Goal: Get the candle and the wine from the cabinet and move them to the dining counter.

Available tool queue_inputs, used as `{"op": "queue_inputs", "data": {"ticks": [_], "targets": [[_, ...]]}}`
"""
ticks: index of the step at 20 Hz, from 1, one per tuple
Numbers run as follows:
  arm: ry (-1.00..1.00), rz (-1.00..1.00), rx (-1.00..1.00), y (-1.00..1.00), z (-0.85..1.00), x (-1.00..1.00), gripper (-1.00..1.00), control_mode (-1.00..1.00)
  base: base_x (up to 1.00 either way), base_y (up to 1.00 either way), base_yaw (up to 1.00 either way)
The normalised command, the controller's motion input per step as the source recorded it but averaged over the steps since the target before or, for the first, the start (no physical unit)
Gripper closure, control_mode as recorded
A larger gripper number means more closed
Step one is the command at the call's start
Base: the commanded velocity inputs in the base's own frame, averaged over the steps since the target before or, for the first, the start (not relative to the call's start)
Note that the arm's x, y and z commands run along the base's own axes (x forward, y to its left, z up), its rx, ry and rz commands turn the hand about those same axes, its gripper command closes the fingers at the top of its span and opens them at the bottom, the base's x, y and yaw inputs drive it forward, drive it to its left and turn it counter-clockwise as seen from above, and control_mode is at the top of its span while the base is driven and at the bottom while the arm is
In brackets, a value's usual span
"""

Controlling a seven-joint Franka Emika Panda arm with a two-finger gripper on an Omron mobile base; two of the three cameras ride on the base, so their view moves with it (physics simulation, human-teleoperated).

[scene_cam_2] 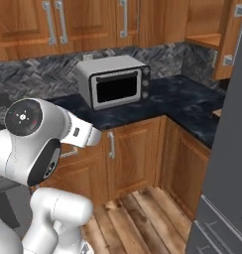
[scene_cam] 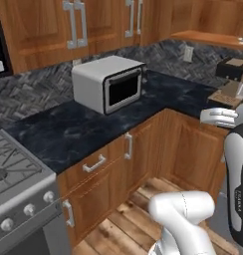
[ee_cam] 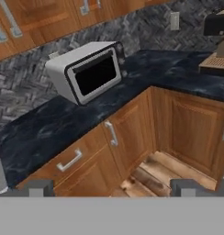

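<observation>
Cabinet point(scene_cam: 49, 25): four handles seemingly; one toaster oven point(scene_cam: 109, 82).

- You face an L-shaped dark marbled counter point(scene_cam: 68, 134) on brown wooden base cupboards point(scene_cam: 143, 154) with grey bar handles.
- A white toaster oven point(scene_cam: 109, 82) stands on it, against the grey herringbone tile wall point(scene_cam: 29, 92).
- A stove point(scene_cam: 16, 184) sits at your left.
- The floor point(scene_cam_2: 143, 218) is wooden planks.
- A grey fridge point(scene_cam_2: 229, 163) stands at your right.
</observation>
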Motion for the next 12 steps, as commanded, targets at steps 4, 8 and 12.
{"op": "queue_inputs", "data": {"ticks": [4, 8, 12], "targets": [[0.0, 0.0, 0.0, 0.0, 0.0, 0.0, -1.0, 1.0, 0.9, 0.0, -0.33], [0.0, 0.0, 0.0, 0.0, 0.0, 0.0, -1.0, 1.0, 0.86, 0.0, -0.33], [0.0, 0.0, 0.0, 0.0, 0.0, 0.0, -1.0, 1.0, 0.84, 0.0, -0.34]]}}
